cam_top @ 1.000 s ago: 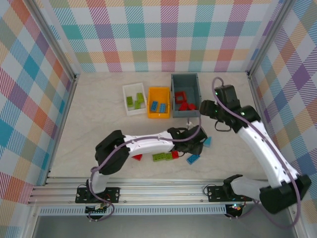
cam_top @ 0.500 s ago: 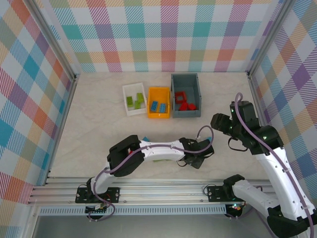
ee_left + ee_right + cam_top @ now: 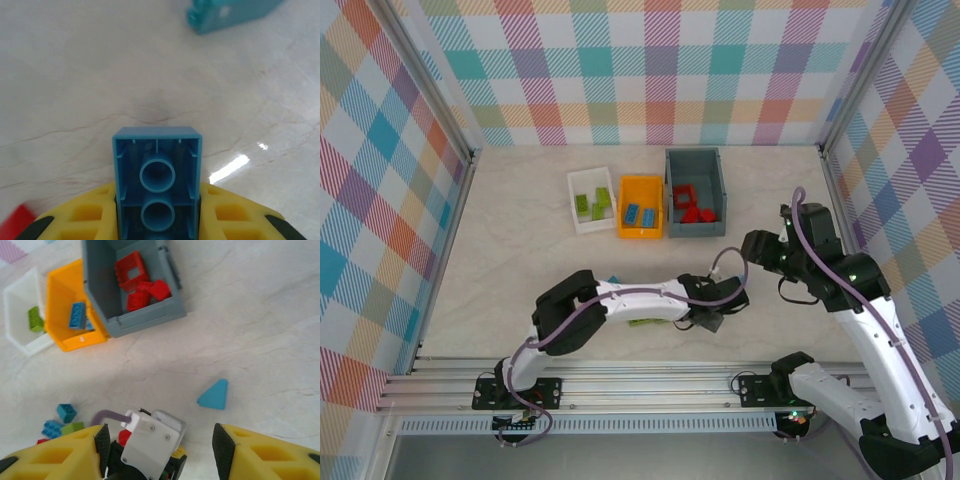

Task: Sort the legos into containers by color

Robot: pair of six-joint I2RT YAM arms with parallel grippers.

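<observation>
The left wrist view shows close up what the overhead view hides under the arm. The left gripper [image 3: 157, 222] is clamped on a blue brick [image 3: 157, 167], whose hollow underside with two round tubes faces the camera and whose flanks sit between the yellow fingers [image 3: 85, 220]. I cannot tell whether it rests on the table [image 3: 75, 75] or is lifted. Beyond it lies a teal brick [image 3: 227, 12], and a blurred red piece [image 3: 15, 217] sits at the lower left corner.

From above, the left arm [image 3: 640, 298] stretches rightward across the near part of the table. The right gripper [image 3: 756, 246] hangs just beyond its end. In the right wrist view its fingers [image 3: 60, 455] stand wide apart with nothing gripped between them.

Three bins stand side by side at the far middle of the table. The white bin [image 3: 576, 212] on the left holds green bricks [image 3: 592, 203]. The orange bin [image 3: 641, 230] in the middle holds blue bricks [image 3: 639, 213]. The grey bin [image 3: 694, 158] on the right holds a hollow red frame [image 3: 131, 271] and several red bricks [image 3: 150, 292].

A cyan triangular piece [image 3: 214, 395] lies alone on the table, near the grey bin and apart from it. To the left are two more blue bricks [image 3: 65, 412] and a green brick [image 3: 73, 428]. From above, the left arm covers much of this loose pile.
</observation>
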